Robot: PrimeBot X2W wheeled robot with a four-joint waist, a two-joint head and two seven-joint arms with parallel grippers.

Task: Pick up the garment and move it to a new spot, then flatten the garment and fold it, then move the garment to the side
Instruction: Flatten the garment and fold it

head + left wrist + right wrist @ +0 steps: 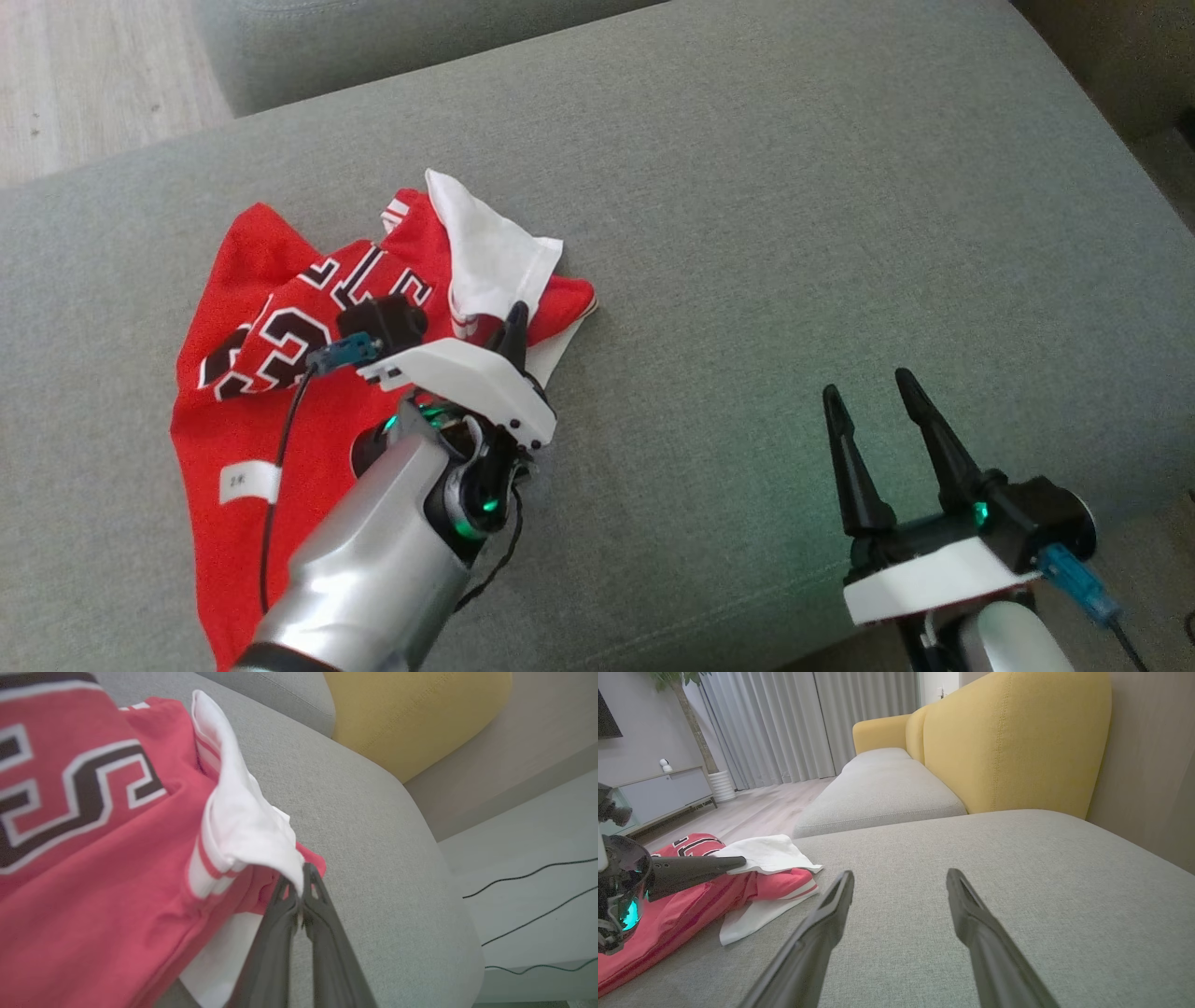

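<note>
Currently, the grey seat cushion (794, 233) lies under both sets of fingers, and a yellow backrest (1008, 742) stands beyond the right fingertips. The red garment (280, 373) lies crumpled on the cushion, mostly to the left of and beneath the left gripper (301, 877). Its white flap (243, 826) rises just ahead of the left fingertips. Left fingers: pressed together, pinching the flap's lower edge. Right gripper (866, 384): fingers spread wide, holding nothing, well apart from the garment.
</note>
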